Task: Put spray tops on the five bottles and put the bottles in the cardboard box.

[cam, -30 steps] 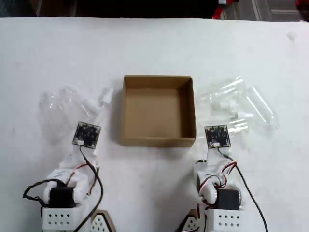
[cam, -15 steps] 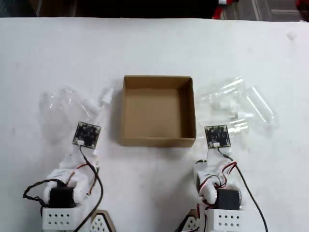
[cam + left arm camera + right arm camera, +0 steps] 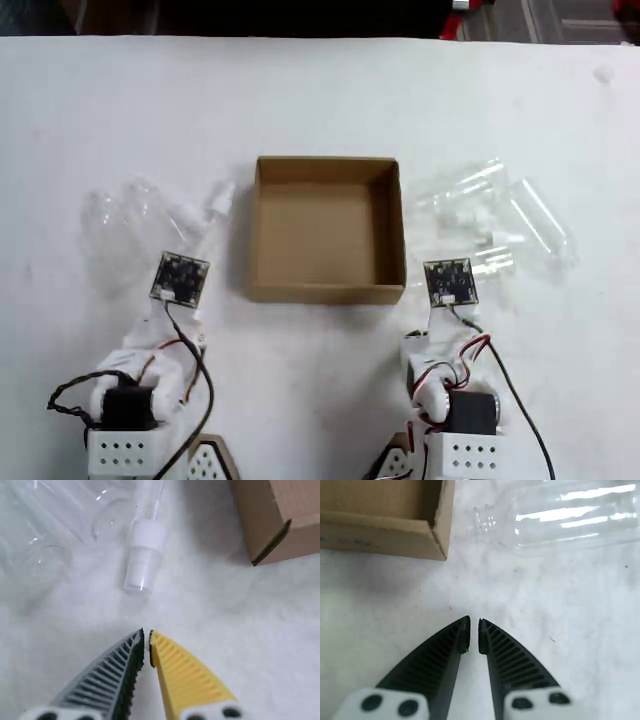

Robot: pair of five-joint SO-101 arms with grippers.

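Note:
An open cardboard box (image 3: 328, 230) sits mid-table with nothing in it. Clear plastic bottles lie on either side: a cluster at the left (image 3: 125, 215) and another at the right (image 3: 520, 220). A white spray top (image 3: 145, 555) lies just ahead of my left gripper (image 3: 146, 636), which is shut with nothing in it, low over the table. My right gripper (image 3: 471, 630) is slightly open, near the box's front right corner (image 3: 437, 535), with a clear bottle (image 3: 570, 515) lying beyond it.
Both arm bases (image 3: 130, 420) (image 3: 455, 420) stand at the table's near edge with loose cables. The white table (image 3: 320, 90) stretches bare behind the box. The box corner (image 3: 280, 525) lies close to the left gripper's side.

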